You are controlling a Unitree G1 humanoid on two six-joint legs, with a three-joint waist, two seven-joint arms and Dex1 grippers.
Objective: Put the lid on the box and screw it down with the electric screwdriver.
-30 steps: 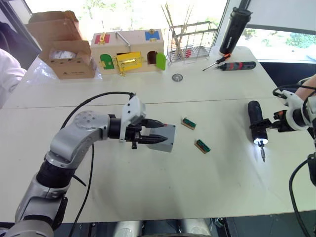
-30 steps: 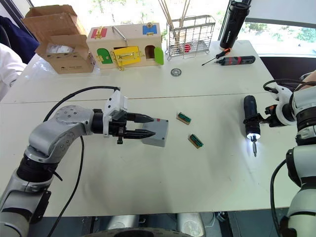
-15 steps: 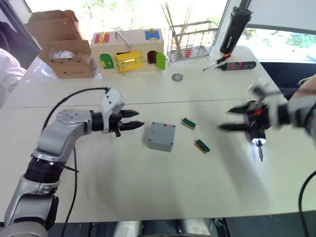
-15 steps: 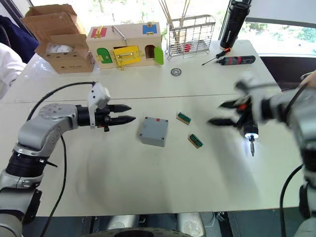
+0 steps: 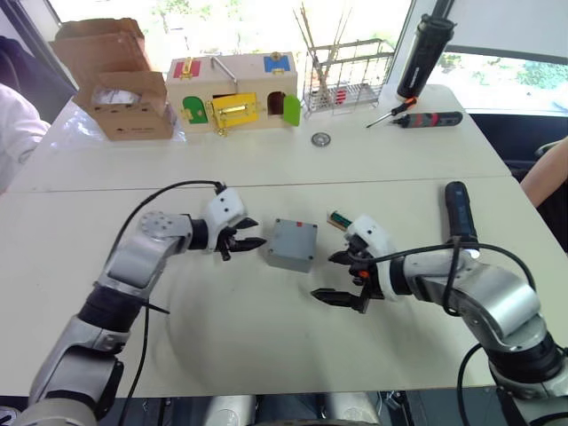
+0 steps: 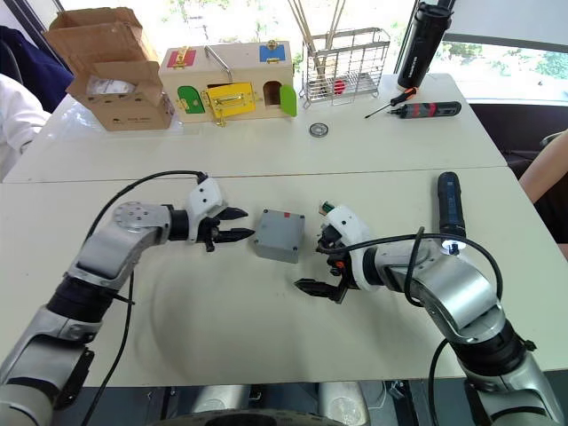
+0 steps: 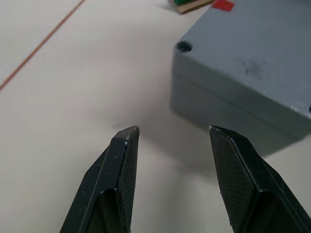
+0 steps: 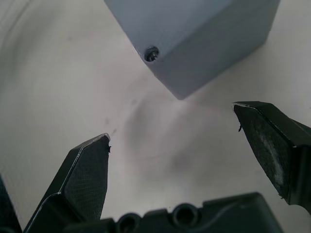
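Note:
The grey box [image 5: 293, 246] stands mid-table with the lid [image 7: 252, 53] seated on top; a red mark and corner holes show on it. My left gripper [image 5: 257, 232] is open just left of the box, its fingertips a short way off the side wall. My right gripper [image 5: 325, 276] is open too, empty, at the box's near right corner [image 8: 167, 53] without touching. Further right, the dark electric screwdriver [image 5: 459, 213] lies loose on the table beyond my right forearm.
A small green-topped block [image 5: 338, 218] lies right of the box. At the back stand a cardboard carton [image 5: 115, 80], a colourful wooden latch box [image 5: 232, 89], a wire rack [image 5: 346, 75], a black cylinder [image 5: 423, 53] and a slim black-and-red tool [image 5: 426, 118]. A person's sleeve [image 5: 18, 124] is at the far left.
My left gripper drew back from above the box, then came down close beside it. My right gripper moved away from the electric screwdriver, still lying on the table, and swung left to the box.

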